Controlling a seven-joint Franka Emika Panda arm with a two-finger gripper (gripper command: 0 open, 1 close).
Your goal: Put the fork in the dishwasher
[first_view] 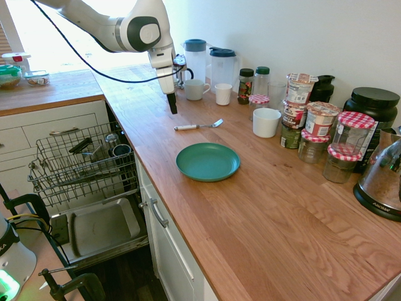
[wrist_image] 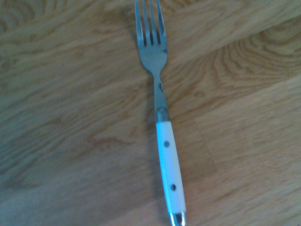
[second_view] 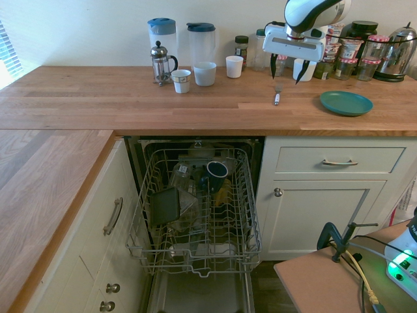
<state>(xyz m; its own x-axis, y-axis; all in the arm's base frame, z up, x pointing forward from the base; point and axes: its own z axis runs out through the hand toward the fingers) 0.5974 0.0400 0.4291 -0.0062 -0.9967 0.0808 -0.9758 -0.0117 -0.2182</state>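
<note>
Two fingers of the gripper (second_view: 285, 75) stand wide apart above the fork (second_view: 277, 96), probably so they can straddle its slim handle. It lies flat on the counter (second_view: 215, 111), near the green plate (second_view: 346, 103); the dishwasher's rack (second_view: 195, 212) is out, presumably to receive it.

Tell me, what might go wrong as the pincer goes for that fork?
The fork lies flat and slim on the counter, so the open pincer might close above it or press the wood. The plate is close by and could get bumped. Later, the fork might slip through the rack's wide gaps.
</note>
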